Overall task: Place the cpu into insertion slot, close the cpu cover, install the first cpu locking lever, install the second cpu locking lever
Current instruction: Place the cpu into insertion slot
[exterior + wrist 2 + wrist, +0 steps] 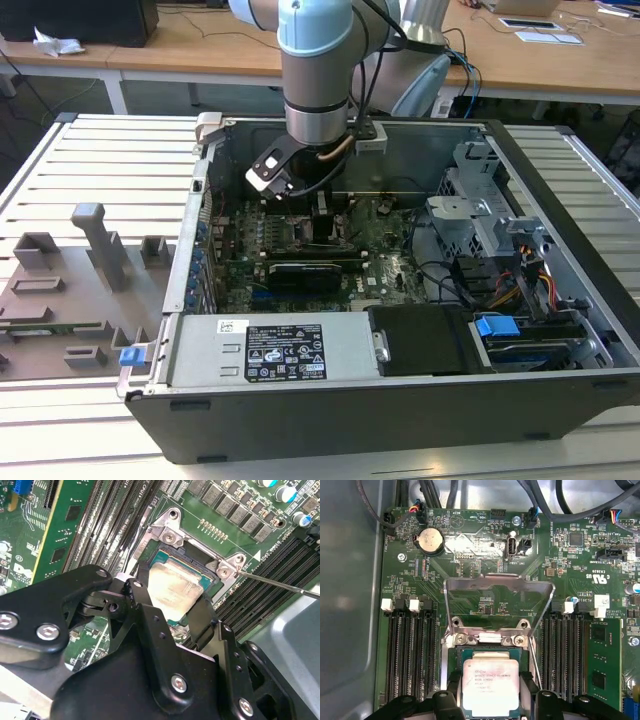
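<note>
A: Exterior view, 1st note. The black gripper (325,232) on the pale blue arm is down inside the open dark grey computer case (380,415), over the green motherboard (392,245). A silver power supply box (200,350) lies along the near wall. A bundle of coloured cables (540,282) sits toward the exterior view's right.

B: Second wrist view. The small flat square cpu (172,587) with a silver-grey metal top sits between the 2 black fingers (145,615). They're drawn in narrow on 2 opposite edges, which I'd call a grip. The cpu is directly over the square black insertion slot (176,551). Whether it's seated or just above, I can't tell.

A: How will it handle?

B: My guess is light, thin and stiff. The lid looks smooth, so likely slippery. The edges are the only sensible hold, with the cpu kept level. The underside and the slot's contacts are probably delicate, so tilting or dragging could do harm.

A: What crowds it?

B: Long black memory slots (100,530) on both flanks, near the fingers. 1 thin steel lever wire (280,585) runs off from the slot's corner, apart from the cpu.

A: First wrist view. The thin silver square-framed cpu cover (495,581) is swung open. It stands up from its hinge just beside the cpu's far edge, with green board showing through its window. Nothing lies on the cpu. A round silver coin battery (429,541) sits well apart, beyond the cover.
</note>
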Robot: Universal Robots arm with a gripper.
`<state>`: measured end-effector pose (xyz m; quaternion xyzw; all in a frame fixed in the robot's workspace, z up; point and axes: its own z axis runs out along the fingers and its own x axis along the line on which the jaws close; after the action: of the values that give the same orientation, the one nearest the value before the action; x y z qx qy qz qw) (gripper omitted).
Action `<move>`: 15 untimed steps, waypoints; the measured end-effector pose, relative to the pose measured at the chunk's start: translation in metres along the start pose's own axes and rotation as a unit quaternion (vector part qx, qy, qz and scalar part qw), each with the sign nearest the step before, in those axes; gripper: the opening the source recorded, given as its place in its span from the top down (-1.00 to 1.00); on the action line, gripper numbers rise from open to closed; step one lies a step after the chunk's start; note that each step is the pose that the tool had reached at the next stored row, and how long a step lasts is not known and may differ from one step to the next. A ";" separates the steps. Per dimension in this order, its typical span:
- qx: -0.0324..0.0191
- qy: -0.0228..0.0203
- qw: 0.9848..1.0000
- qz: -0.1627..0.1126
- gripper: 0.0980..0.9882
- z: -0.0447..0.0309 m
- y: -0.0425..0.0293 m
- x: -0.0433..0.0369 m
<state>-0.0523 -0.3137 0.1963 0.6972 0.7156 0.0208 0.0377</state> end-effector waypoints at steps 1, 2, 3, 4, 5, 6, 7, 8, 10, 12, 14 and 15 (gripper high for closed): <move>0.000 0.000 1.000 0.000 0.00 0.0001 0.0000 0.0000; 0.000 0.000 1.000 0.000 0.00 0.0001 0.0000 0.0000; 0.000 0.000 1.000 0.000 0.00 0.0002 0.0000 0.0000; -0.001 0.001 1.000 0.000 -0.16 0.0007 0.0002 0.0003; 0.000 0.000 1.000 0.000 -0.16 0.0003 0.0000 0.0001; 0.000 0.000 1.000 0.000 -0.16 0.0001 0.0000 0.0000; 0.000 0.000 1.000 0.000 -0.16 -0.0012 0.0001 0.0000; 0.000 0.000 1.000 0.000 -0.16 -0.0019 0.0002 0.0000; 0.000 0.000 1.000 0.000 -0.16 -0.0034 0.0002 0.0000; 0.000 0.000 1.000 0.000 -0.16 -0.0031 -0.0009 0.0000; 0.000 0.000 1.000 0.000 -0.16 -0.0027 -0.0011 -0.0001; 0.000 0.000 1.000 0.000 -0.16 -0.0025 -0.0012 0.0001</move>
<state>-0.0537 -0.3136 0.1987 0.6972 0.7156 0.0210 0.0378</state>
